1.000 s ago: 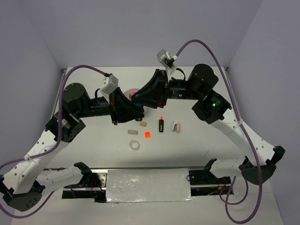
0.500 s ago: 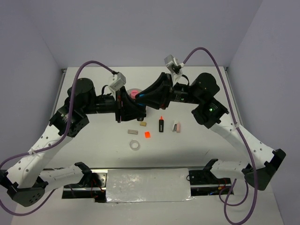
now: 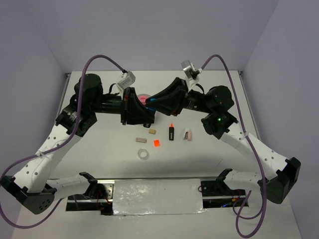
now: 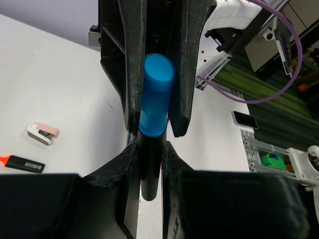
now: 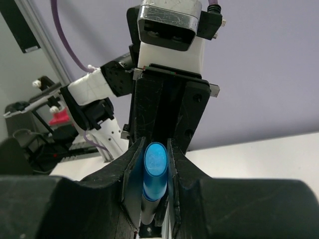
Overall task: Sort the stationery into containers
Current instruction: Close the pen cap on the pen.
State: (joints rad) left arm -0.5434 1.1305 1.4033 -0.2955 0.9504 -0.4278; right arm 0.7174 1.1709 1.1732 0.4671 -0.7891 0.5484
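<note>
Left pincer (image 4: 149, 148), right pincer (image 5: 154, 145), shared blue-capped marker (image 3: 151, 102) lifted, nudged rightward

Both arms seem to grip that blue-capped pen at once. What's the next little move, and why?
Probably the left end effector should ease open. It and the right end effector both pinch the blue-capped marker, body and cap, so neither can carry it away until one lets go. Which should keep it is my guess.

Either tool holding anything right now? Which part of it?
Both grip one blue-capped marker: the left tool is on its black barrel, and the right tool is on its blue cap.
</note>
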